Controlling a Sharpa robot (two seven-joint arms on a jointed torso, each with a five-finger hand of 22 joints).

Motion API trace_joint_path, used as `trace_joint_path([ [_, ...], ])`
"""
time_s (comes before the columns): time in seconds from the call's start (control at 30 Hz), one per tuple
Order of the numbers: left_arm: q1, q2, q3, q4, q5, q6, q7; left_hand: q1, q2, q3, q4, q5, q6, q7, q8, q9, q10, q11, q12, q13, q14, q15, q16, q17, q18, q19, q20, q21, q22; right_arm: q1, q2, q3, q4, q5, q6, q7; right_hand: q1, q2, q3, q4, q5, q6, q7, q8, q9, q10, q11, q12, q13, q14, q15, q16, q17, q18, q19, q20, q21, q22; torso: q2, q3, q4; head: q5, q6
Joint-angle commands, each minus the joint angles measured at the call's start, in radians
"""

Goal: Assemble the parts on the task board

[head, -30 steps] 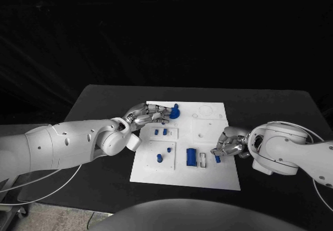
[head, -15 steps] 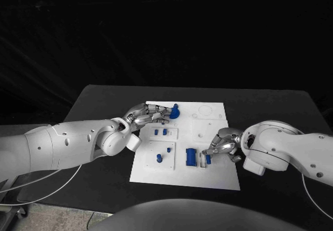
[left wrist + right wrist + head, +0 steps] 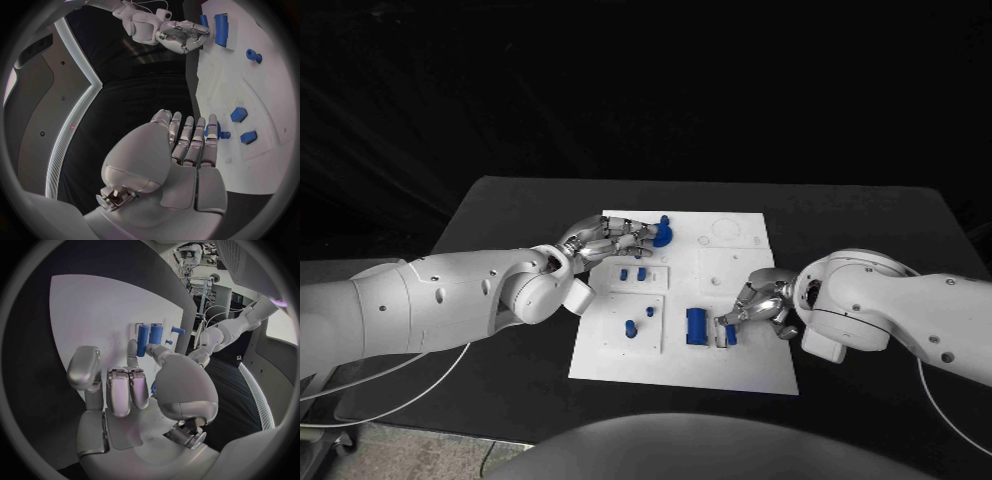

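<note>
The white task board (image 3: 678, 368) lies mid-table. My right hand (image 3: 762, 303) pinches a small blue rod (image 3: 730, 334) low over the board, beside an open slot (image 3: 720, 333) and a large blue cylinder (image 3: 697, 327) (image 3: 155, 333). At the board's far left corner my left hand (image 3: 604, 240) has its fingers stretched out, fingertips touching a blue part (image 3: 662, 232) (image 3: 223, 134) that stands there. In the left wrist view the right hand (image 3: 181, 36) holds the rod (image 3: 204, 20) next to the cylinder (image 3: 220, 30).
Two small blue blocks (image 3: 635, 272) sit in a recess on the board's left side, and two blue pegs (image 3: 640, 319) stand on a square plate below them. The board's far right has round holes (image 3: 724, 234). Black table (image 3: 502, 300) surrounds the board.
My right hand has moved left over the board with the small blue rod, a short way to the slot beside the large cylinder. The left hand has stayed put.
</note>
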Motion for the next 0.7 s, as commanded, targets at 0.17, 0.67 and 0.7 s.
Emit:
trace_joint_path([
  [0.17,-0.001,0.003,0.001,0.0,-0.001,0.027,0.002,0.007,-0.003,0.008,0.0,0.004,0.002,0.002,0.007,0.001,0.005,0.002,0.002,0.001,0.005,0.0,0.005,0.0,-0.007,0.005,-0.001,0.005,-0.002,-0.007,0.004,0.0,-0.005,-0.075,0.012,-0.01,-0.01,0.003,0.01,-0.011,-0.013,-0.009,0.0,-0.005,-0.002,0.103,0.007,0.004,0.263,0.09,0.007,-0.006,0.189,0.02,-0.013,0.0,-0.016,0.123,-0.001,0.0003,0.0001,0.001,0.0],
  [0.67,-0.001,0.003,0.001,0.001,-0.001,0.029,-0.001,0.008,-0.004,0.009,0.0,0.004,0.003,0.002,0.007,0.001,0.005,0.001,0.002,0.001,0.005,0.001,0.005,0.0,-0.007,0.005,-0.001,0.005,-0.002,-0.028,0.024,0.0,-0.01,-0.07,-0.027,0.001,-0.017,0.005,0.006,-0.009,-0.031,-0.01,0.002,-0.004,-0.003,0.103,0.009,0.004,0.263,0.087,0.009,-0.014,0.177,0.024,-0.022,0.002,-0.044,0.116,0.0,0.0001,0.0004,0.001,0.0],
  [0.7,-0.001,0.003,0.001,0.001,-0.001,0.029,-0.001,0.008,-0.004,0.009,0.0,0.004,0.003,0.002,0.007,0.001,0.005,0.001,0.002,0.001,0.005,0.001,0.005,0.0,-0.007,0.005,-0.001,0.005,-0.002,-0.028,0.024,0.0,-0.009,-0.067,-0.028,0.002,-0.018,0.005,0.005,-0.009,-0.034,-0.009,0.002,-0.004,-0.003,0.103,0.009,0.004,0.263,0.087,0.009,-0.014,0.177,0.024,-0.022,0.002,-0.044,0.116,0.0,0.0001,0.0001,0.002,0.0],
])
